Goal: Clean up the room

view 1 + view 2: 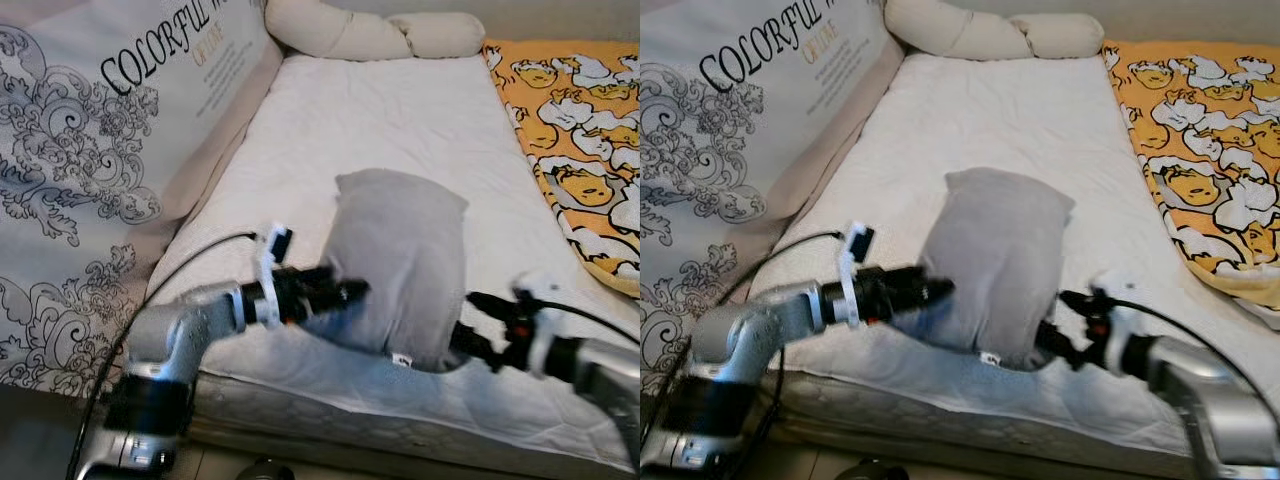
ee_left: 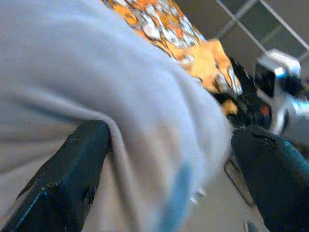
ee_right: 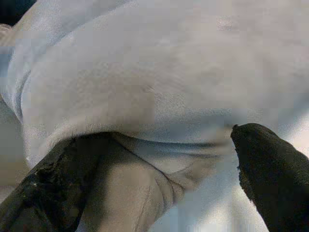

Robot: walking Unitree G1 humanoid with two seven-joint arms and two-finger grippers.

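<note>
Both grippers clamp one grey pillow between them, upright over the near edge of a bed.

Bed, white mattress (image 1: 400, 130): runs away from the robot; printed headboard panel (image 1: 90, 140) along its left side, orange cartoon-print blanket (image 1: 580, 130) along its right, long cream bolster (image 1: 370, 35) across the far end. Grey pillow (image 1: 400, 265): stands on end near the front edge. Left gripper (image 1: 350, 293): fingers spread around the pillow's left side, pressing into fabric. Right gripper (image 1: 462, 340): fingers spread around the pillow's lower right corner, not closed on it.
</note>
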